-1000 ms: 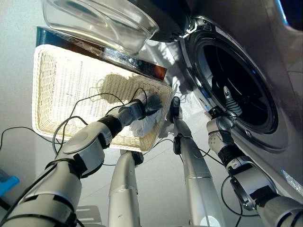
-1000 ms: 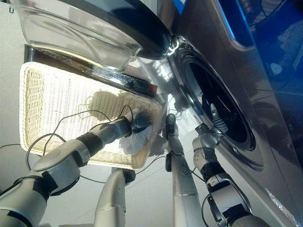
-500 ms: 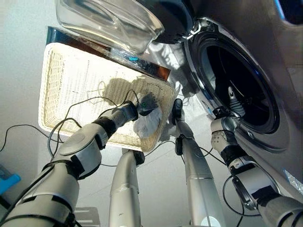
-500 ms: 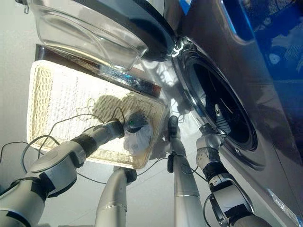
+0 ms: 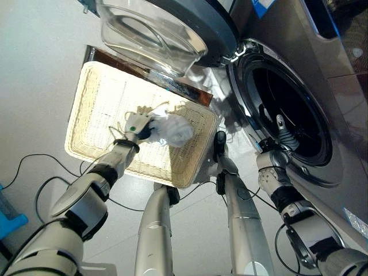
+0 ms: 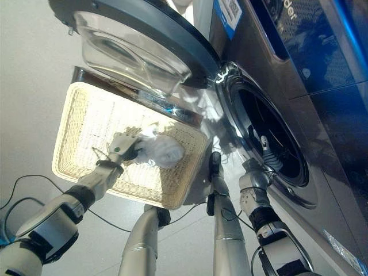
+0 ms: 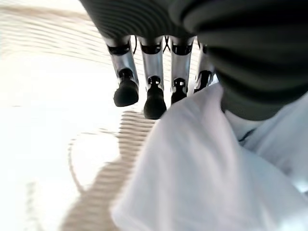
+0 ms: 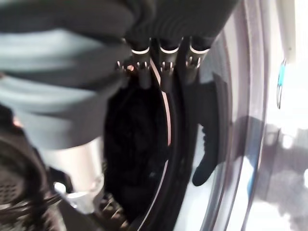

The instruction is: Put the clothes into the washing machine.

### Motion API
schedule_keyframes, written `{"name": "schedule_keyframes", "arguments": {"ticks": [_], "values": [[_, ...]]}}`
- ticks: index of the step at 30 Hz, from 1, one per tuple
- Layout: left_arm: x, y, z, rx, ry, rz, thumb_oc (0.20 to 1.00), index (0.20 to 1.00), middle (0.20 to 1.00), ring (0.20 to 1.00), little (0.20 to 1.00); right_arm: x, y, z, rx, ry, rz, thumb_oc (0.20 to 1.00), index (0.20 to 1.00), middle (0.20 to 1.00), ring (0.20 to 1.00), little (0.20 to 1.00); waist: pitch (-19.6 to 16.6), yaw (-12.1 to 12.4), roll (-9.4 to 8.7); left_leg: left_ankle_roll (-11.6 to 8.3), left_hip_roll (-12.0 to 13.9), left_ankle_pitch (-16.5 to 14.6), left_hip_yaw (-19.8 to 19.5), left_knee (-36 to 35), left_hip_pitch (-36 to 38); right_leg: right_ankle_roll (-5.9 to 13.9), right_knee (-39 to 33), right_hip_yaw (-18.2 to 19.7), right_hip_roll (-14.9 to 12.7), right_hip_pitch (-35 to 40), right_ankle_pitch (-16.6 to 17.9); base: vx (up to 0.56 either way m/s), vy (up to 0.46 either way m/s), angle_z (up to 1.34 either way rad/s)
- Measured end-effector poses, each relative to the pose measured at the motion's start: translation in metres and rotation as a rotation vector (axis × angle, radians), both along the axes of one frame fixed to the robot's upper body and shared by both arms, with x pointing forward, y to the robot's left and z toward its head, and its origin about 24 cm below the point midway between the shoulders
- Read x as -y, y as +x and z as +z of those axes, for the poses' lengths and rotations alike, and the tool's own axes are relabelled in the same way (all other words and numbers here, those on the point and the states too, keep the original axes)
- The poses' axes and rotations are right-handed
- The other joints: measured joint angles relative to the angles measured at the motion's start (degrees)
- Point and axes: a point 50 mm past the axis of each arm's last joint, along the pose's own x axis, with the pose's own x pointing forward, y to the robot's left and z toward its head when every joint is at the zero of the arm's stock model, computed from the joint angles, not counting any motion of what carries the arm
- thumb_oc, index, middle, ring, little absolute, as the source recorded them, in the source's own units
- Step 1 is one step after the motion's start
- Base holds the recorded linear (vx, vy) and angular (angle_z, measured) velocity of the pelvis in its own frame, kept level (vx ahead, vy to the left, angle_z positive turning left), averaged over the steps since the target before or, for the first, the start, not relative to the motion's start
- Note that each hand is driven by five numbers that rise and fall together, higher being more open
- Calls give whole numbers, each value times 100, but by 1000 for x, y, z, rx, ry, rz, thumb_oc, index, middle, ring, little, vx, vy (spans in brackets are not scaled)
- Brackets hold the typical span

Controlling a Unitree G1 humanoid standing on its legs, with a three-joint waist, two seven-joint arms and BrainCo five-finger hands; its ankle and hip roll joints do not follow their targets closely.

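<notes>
Fingers (image 7: 154,91) of left hand (image 5: 135,123) curl over white garment (image 5: 171,131), lifted above wicker basket (image 5: 92,109). Left wrist view: cloth hangs loose beside palm; may slip. Right wrist view: right hand (image 8: 163,67) at washing machine (image 5: 287,109) drum rim, fingers apparently straight; could block entry.

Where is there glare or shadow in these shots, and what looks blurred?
Left wrist view: wicker basket floor glares white, white cloth soft and blurred. Left eye view: left hand and cloth cast shadow on the basket. Right wrist view: washing machine drum dark, door rim shiny.

One basket (image 5: 98,123), one washing machine (image 5: 299,86) — seemingly one white garment (image 5: 172,131).
</notes>
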Motion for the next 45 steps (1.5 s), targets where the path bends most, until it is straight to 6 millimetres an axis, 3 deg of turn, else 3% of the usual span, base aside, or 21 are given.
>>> {"name": "schedule_keyframes", "arguments": {"ticks": [8,9,10,17,26,34,45], "values": [[-15,-3,5,87,-139,98,200,200,200,200,200,-1,0,-3,-42,6,-2,1000,1000,1000,1000,1000,4,39,-6,24,-80,78,-91,-106,-1,29,66,-101,-76,-6,-37,1,-7,6],[-15,-3,4,71,-134,102,708,708,708,708,708,-1,0,-3,-42,6,-2,1000,1000,1000,1000,1000,4,39,-7,25,-82,79,-93,-113,-1,14,65,-105,-76,-6,-27,0,0,0],[-15,-3,4,58,-133,102,1000,1000,1000,1000,1000,-1,0,-3,-42,6,-2,1000,1000,1000,1000,1000,5,36,-8,26,-82,79,-94,-118,-1,13,61,-106,-76,-6,-27,0,0,0],[-9,4,-1,-132,-34,70,1000,1000,1000,1000,1000,1,2,-6,-44,-15,32,1000,1000,1000,1000,1000,7,-8,-12,40,-87,89,-91,-134,-1,16,39,-106,-74,-3,-30,0,0,0],[-9,6,-1,-167,-105,92,1000,1000,1000,1000,1000,1,4,-6,-42,-24,52,1000,1000,1000,1000,1000,8,-112,-13,44,-78,92,-91,-132,-1,18,37,-102,-57,-1,-31,0,0,0],[-14,2,2,-14,-106,136,1000,1000,1000,1000,1000,-2,4,-5,-37,-28,63,1000,1000,1000,1000,1000,8,-107,-13,44,-78,92,-93,-135,-2,21,36,-104,-58,-2,-33,0,0,0],[-22,-25,-7,298,-341,217,1000,1000,1000,1000,1000,-7,-12,-25,-75,-22,71,1000,1000,1000,1000,1000,8,44,-13,46,-91,101,-154,-150,3,18,65,-155,-88,19,-65,3,-13,1]]}}
